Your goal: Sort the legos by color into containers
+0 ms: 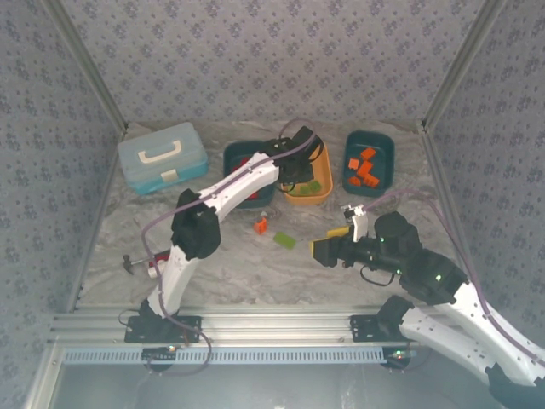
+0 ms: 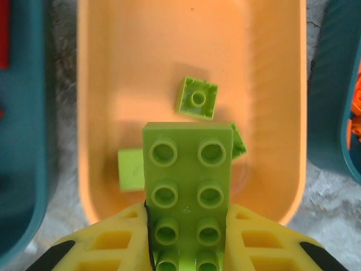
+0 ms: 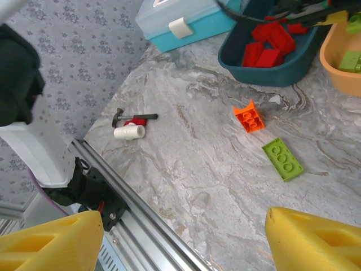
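left wrist: green lego [image 2: 188,192] gripped

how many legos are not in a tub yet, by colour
orange: 1, the orange brick lying on the table
green: 2, the loose green brick on the table and the held green brick in the left gripper over the orange tub
total: 3

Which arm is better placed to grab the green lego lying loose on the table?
Right. The right gripper is open and empty near the loose green lego, while the left gripper is shut on a second green lego over the orange tub.
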`<state>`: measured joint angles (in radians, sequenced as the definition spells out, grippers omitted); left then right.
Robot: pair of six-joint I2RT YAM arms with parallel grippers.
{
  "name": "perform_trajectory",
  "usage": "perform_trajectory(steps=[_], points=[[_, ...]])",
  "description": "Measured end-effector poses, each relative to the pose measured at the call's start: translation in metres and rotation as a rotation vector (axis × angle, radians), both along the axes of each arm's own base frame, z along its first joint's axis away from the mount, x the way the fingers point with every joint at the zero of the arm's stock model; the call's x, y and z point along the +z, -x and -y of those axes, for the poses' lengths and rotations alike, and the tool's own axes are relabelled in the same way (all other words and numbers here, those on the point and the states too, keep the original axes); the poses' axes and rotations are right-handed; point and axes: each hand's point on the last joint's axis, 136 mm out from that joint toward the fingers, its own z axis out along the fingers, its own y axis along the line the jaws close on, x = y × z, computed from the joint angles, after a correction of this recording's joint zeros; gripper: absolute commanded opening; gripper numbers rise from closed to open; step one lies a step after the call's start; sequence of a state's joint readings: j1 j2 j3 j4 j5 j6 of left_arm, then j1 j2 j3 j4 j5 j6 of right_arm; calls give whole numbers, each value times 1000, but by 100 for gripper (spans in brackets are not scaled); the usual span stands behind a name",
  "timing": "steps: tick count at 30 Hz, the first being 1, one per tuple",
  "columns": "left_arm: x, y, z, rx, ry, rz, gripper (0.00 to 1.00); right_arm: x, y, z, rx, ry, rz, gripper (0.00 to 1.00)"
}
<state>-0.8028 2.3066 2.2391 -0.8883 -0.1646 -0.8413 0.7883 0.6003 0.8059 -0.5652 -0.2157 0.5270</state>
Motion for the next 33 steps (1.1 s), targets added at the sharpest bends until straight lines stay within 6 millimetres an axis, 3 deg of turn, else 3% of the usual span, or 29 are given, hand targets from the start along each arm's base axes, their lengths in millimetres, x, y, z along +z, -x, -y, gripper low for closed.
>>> perform_trajectory(steps=[7,16,19,26,31,33], points=[[-41,-26,-2,-23,-4,-61,29,-4,-2,2,-23,3,-10,78],[-69,-21,3,-45,-16,-125,37,-14,-4,1,-26,22,-33,78],[-71,-19,1,-38,-20,-137,39,-15,-6,1,-32,27,-35,78],[-67,-18,3,-40,-3,-145,59,-20,-9,1,-48,47,-47,79],[-53,-18,8,-56,27,-134,65,-39,-15,0,-63,139,-96,77],[-38,-18,7,-57,42,-118,67,-49,-20,-6,-64,196,-118,78]])
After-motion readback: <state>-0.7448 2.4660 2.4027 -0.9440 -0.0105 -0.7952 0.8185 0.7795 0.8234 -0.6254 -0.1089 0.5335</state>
